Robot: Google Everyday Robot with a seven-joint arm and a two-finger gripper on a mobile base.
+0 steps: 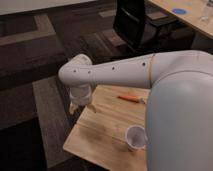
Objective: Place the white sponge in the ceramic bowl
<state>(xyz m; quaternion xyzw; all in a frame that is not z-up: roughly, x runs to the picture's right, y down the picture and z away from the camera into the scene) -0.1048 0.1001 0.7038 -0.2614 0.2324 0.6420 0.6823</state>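
My gripper (80, 103) hangs from the white arm (115, 71) over the far left corner of the small wooden table (97, 135). A pale shape shows at its tip, and I cannot tell what it is. The white sponge does not show as a separate thing. The ceramic bowl is out of view, and the bulky arm covers the right part of the table. A translucent white plastic cup (136, 137) stands upright near the table's front, to the right of the gripper and apart from it.
A thin orange object (131, 98) lies at the back of the table. A black chair (136, 21) stands beyond it on dark carpet. Another wooden table (197, 17) with a blue disc (179, 11) is at the top right.
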